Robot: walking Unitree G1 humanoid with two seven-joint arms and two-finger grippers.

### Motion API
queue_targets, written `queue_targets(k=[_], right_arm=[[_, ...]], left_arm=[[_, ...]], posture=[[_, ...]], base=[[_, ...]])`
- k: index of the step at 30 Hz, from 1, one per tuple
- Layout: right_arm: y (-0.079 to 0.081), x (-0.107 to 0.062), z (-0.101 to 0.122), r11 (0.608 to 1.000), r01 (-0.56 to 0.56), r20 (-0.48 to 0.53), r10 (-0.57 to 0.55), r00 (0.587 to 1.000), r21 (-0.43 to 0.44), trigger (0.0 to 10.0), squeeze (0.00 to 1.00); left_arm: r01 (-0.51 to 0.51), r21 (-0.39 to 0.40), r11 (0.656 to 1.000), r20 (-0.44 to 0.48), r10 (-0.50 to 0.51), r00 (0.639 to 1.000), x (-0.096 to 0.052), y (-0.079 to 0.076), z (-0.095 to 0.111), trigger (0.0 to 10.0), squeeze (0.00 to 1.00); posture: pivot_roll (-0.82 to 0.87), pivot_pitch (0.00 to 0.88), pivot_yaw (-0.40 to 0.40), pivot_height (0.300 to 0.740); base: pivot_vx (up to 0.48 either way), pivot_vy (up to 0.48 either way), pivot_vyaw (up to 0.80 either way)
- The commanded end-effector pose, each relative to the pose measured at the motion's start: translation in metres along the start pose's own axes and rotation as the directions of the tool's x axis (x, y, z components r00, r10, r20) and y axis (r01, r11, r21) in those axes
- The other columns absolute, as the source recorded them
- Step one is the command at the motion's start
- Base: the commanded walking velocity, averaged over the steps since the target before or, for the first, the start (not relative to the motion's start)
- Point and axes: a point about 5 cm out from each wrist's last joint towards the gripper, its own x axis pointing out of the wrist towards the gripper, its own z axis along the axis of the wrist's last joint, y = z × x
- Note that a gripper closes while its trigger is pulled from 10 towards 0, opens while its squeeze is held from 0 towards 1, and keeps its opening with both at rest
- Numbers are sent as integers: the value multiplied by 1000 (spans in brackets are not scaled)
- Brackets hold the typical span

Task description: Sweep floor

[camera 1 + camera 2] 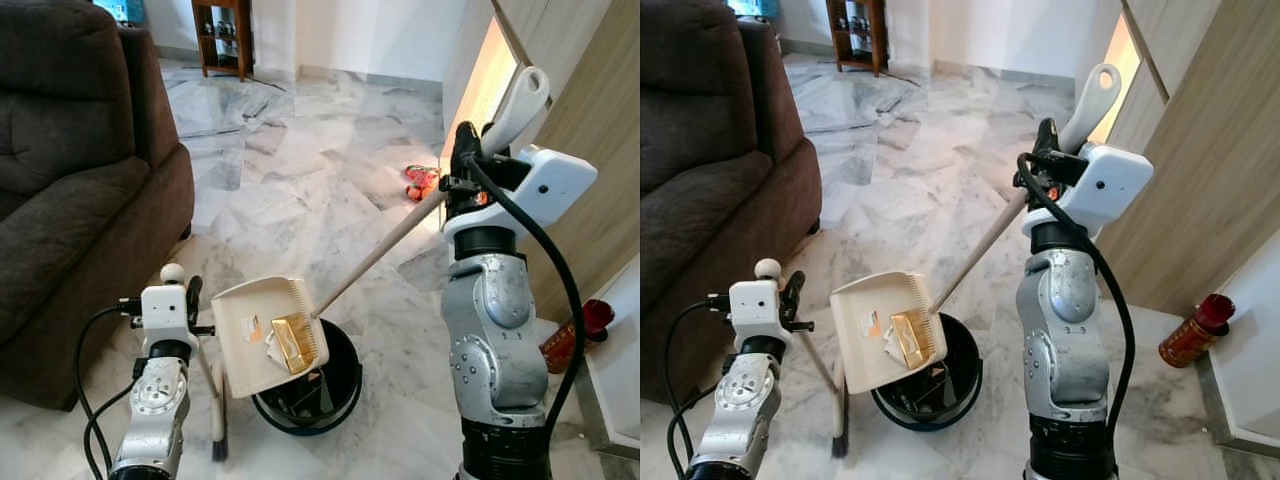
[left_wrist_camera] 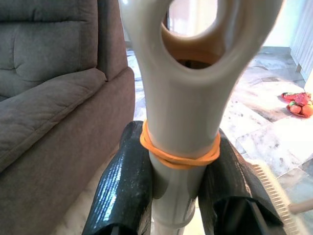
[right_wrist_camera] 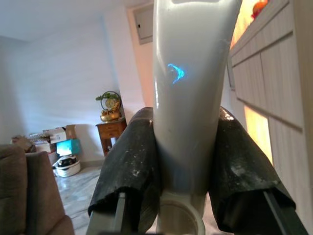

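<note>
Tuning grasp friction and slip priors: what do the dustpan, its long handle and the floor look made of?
Dustpan: cream moulded plastic, smooth, matte, with a toothed back edge.
Long handle: pale shaft, probably painted metal or wood; its glossy grip, held by the right gripper, looks like plastic.
Floor: polished marble-look tile, grey veining, reflective.

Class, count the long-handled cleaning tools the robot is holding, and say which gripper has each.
2. The dustpan, tipped over the black bin, is held by its long handle in the right gripper. The broom, standing beside the sofa, is held in the left gripper.
</note>
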Motion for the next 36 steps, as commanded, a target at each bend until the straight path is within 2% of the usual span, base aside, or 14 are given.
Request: queue_targets(k=[1,4,13,18,25,28,36], right_arm=[[6,-1,15,999,-36,93,37,995,-18,10000,0],[19,-7,15,991,-114,116,121,986,-67,10000,0],[38,-17,14,975,-198,138,210,968,-98,10000,0],[56,-26,16,948,-283,167,305,937,-147,10000,0],[68,-33,17,926,-337,188,367,911,-170,10000,0],[77,-38,19,899,-378,209,422,882,-221,10000,0],[87,-44,23,872,-407,238,471,849,-272,10000,0]], left_arm=[[-1,-5,1000,41,1,999,3,0,8,10000,0],[3,-6,1000,43,-3,999,2,-1,8,10000,0],[6,-6,1000,44,-6,999,3,-1,8,10000,0],[7,-6,1000,44,-7,999,3,-1,9,10000,0],[9,-7,1000,45,-8,999,3,-2,9,10000,0],[16,1,1000,47,-16,999,3,-3,9,10000,0],[26,10,1000,50,-27,998,3,-5,9,10000,0]], posture=[[68,46,-46,740],[67,43,-43,740],[66,52,-40,740],[65,56,-40,740],[64,63,-39,740],[63,67,-40,740],[62,70,-39,740]], base=[[0,0,0],[0,0,0],[0,0,0],[0,0,0],[0,0,0],[0,0,0],[0,0,0]])
